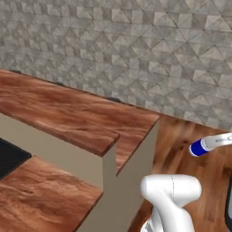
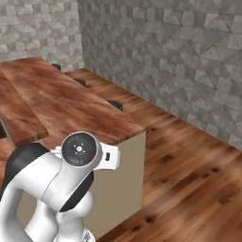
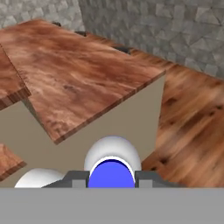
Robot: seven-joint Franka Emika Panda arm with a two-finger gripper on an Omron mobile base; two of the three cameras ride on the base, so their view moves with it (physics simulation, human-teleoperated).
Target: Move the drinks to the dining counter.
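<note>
The small blue-and-white bottle [image 3: 112, 168] sits at six o'clock in the hand view, pinched between the gripper [image 3: 112, 178] jaws. In the left base view it hangs at three o'clock above the wood floor [image 1: 181, 149]. The dining counter [image 3: 83, 78] stretches toward eleven o'clock.

The arm [image 2: 71, 179] is rising at the near left. The reddish-brown worktop [image 2: 66, 106] is stretching far left, bare, on a beige island [image 2: 120, 189]. The wood floor [image 2: 189, 170] is lying to the right.
</note>
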